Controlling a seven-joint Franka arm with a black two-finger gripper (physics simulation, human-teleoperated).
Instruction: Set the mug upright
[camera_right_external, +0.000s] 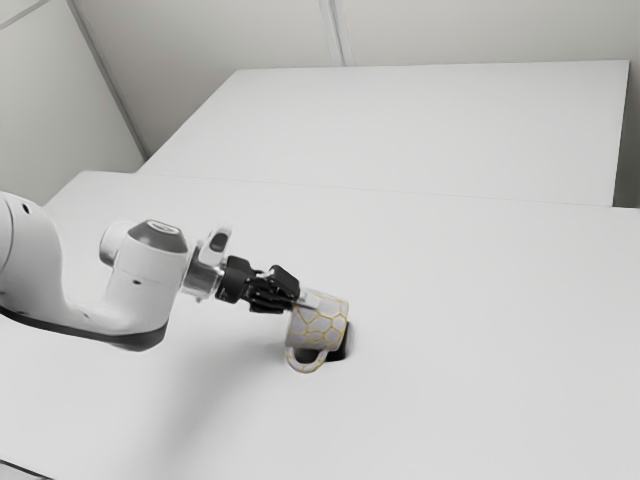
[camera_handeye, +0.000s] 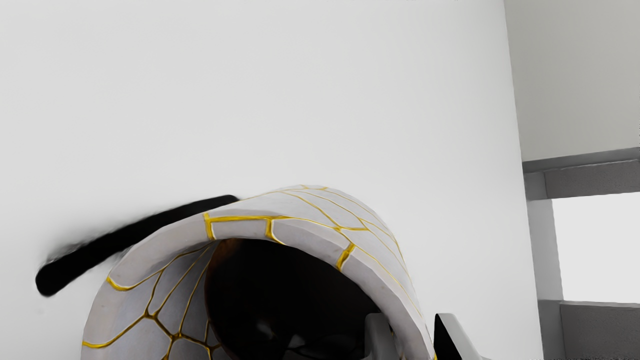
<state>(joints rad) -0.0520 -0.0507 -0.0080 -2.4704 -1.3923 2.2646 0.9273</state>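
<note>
While fingers (camera_right_external: 304, 302) pinch mug (camera_right_external: 320, 328) at rim, white table (camera_right_external: 480, 310) spreads around, pale walls (camera_right_external: 220, 35) beyond.

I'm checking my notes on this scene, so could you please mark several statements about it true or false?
1. The mug carries a pattern of yellow lines. True.
2. The mug's opening faces away from the gripper. False: the wrist view looks into the opening.
3. In the exterior view, the handle is on the mug's side farther from the gripper. True.
4. The gripper is at the handle. False: it is at the rim.
5. The table is dark brown. False: it is nearly white.
</note>
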